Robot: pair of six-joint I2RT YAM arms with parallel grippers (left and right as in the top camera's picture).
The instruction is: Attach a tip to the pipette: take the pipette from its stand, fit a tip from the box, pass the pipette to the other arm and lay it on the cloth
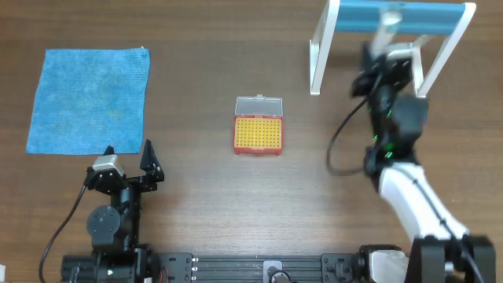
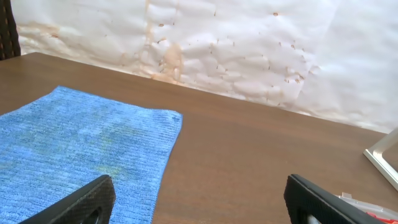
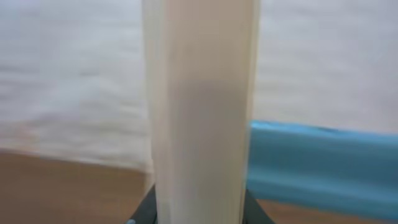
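**A:** Start at the left. Why is the cloth up there?

**B:** The cloth lies flat in the upper left of the top view. It is blue, roughly square, and has a soft woven nap. I take it as the landing pad, spread out so the pipette comes down on something that gives. Just below it, at the lower left, the left tool sits over the brown wood-grain counter. Its two black fingers are spread wide with nothing between them. It is placed beside the cloth, I'd guess, to receive the handover.

**A:** And the middle?

**B:** That's the tip box, an orange-red tray. It is packed with yellow tips in a tight grid. Its clear lid is folded back toward the top of the frame, so the tips can be reached from above.

**A:** Where is the pipette?

**B:** In the upper right. The stand is a blue crossbar on slanted white legs. The pipette is being moved away from that bar, upright, with a smooth off-white plastic barrel. The right tool is right up against it. In the right wrist view the barrel runs straight down the centre, with the blue bar just beside it. That tool has closed on the barrel.

**A:** So this is the first step?

**B:** By my reading, yes. The pipette is just off its stand and has no tip fitted.
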